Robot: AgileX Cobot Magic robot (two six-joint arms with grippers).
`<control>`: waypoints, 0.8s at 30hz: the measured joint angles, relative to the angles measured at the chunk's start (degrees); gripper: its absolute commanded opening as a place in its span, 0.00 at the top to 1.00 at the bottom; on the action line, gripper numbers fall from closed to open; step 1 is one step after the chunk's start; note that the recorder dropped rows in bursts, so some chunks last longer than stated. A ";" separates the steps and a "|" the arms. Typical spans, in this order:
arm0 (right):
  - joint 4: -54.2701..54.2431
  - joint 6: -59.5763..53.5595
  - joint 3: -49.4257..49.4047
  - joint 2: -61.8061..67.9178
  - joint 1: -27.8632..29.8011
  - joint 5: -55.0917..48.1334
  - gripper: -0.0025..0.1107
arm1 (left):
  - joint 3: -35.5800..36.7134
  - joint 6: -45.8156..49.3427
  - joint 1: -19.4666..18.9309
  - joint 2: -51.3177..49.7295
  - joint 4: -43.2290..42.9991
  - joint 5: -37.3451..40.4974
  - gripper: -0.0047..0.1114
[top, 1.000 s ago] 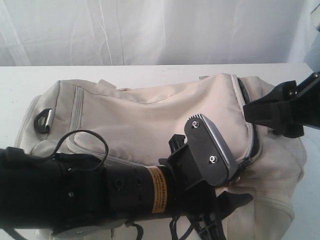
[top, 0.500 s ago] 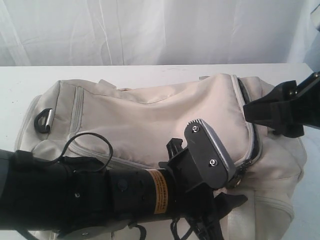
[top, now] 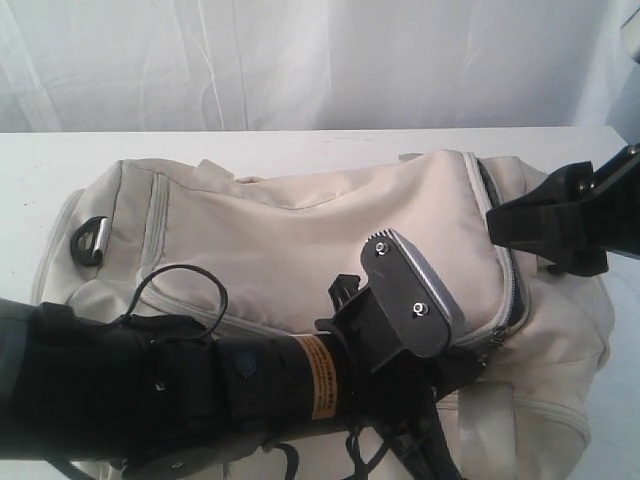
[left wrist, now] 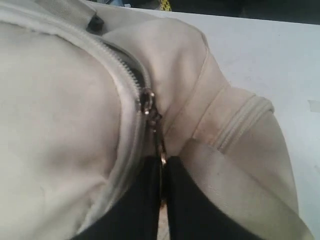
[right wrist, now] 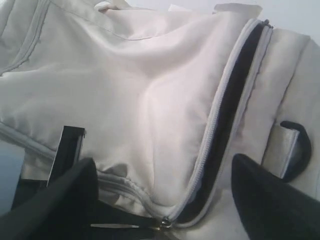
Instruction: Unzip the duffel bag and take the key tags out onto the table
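On left arm point(top: 150, 400), orange label point(top: 318, 390) unreadable, its jaws pinching zipper pull point(left wrist: 161, 145)

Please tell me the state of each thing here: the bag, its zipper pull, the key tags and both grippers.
Duffel bag: lying on the table, partly unzipped.
Left gripper: shut on the zipper pull.
Zipper pull: pinched at its free end.
Right gripper: open, over the bag, holding nothing.
Key tags: not visible.
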State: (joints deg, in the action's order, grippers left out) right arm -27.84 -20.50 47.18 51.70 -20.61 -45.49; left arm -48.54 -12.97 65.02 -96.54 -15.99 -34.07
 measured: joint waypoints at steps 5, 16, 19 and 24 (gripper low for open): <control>0.47 0.00 0.00 0.00 0.00 -0.91 0.37 | -0.13 0.00 0.00 0.00 2.27 0.00 0.96; 7.28 8.17 0.00 0.71 0.00 -5.33 0.43 | -0.13 -5.10 0.00 9.31 2.02 8.80 0.96; 3.52 8.61 0.00 3.27 0.00 -5.45 0.46 | -0.13 -10.36 0.00 10.89 -2.30 11.22 0.96; -0.48 8.72 0.02 9.07 0.00 -5.58 0.52 | -0.13 -18.94 0.13 11.28 -8.76 12.79 0.96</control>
State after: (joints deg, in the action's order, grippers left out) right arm -28.32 -11.78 47.19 60.77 -20.61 -51.07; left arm -48.67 -31.91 65.15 -85.26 -24.75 -21.28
